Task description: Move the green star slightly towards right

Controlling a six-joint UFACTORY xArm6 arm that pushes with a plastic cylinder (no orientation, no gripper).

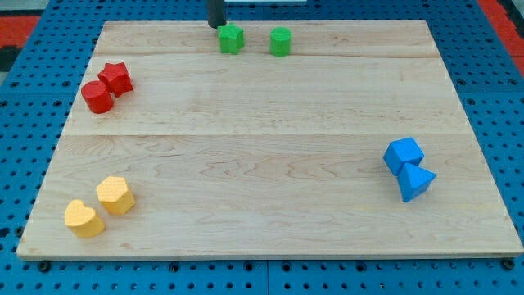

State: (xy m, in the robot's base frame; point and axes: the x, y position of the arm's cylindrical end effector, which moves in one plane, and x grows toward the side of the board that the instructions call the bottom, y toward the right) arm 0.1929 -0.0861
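The green star (232, 38) lies near the top edge of the wooden board (270, 164), a little left of centre. A second green block (281, 41), roughly round or hexagonal, lies just to its right with a small gap between them. My tip (215, 25) is at the board's top edge, just up and to the left of the green star, close to it or touching it.
A red star (117, 78) and a red cylinder (97, 97) touch at the left. Two yellow blocks (115, 195) (83, 219) lie at the bottom left. A blue cube (404, 154) and a blue triangle (416, 182) touch at the right.
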